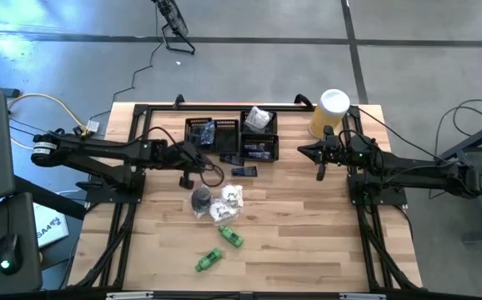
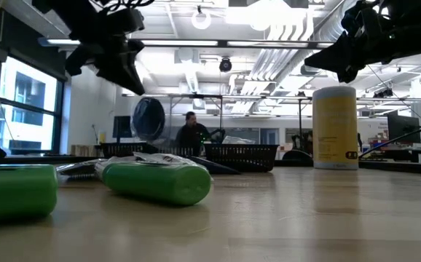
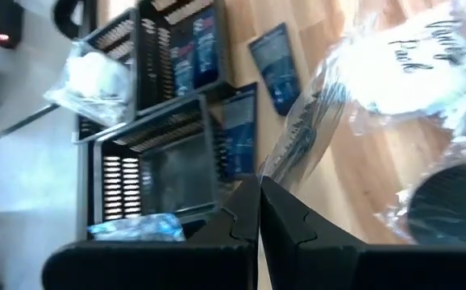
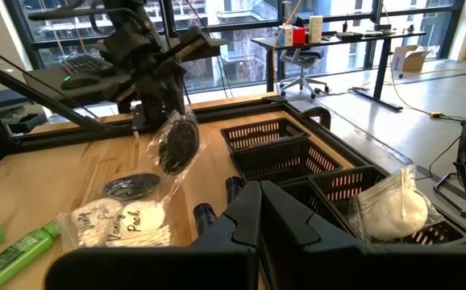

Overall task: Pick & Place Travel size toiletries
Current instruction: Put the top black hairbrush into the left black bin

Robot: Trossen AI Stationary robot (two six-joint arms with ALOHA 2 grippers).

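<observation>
The black mesh trays [image 1: 227,125] sit at the far edge of the surface. One compartment holds a white crinkly sachet [image 1: 258,119], another navy packets [image 1: 259,150], and the third a dark packet [image 1: 207,132]. Just in front of the trays, the left claw [image 3: 259,181] pinches a clear packet [image 4: 176,145] with a black piece inside. Farther in front lie white sachets [image 1: 228,200] and green tubes [image 1: 229,237]. Beside the trays, the right claw [image 4: 257,201] hangs pressed together and empty.
</observation>
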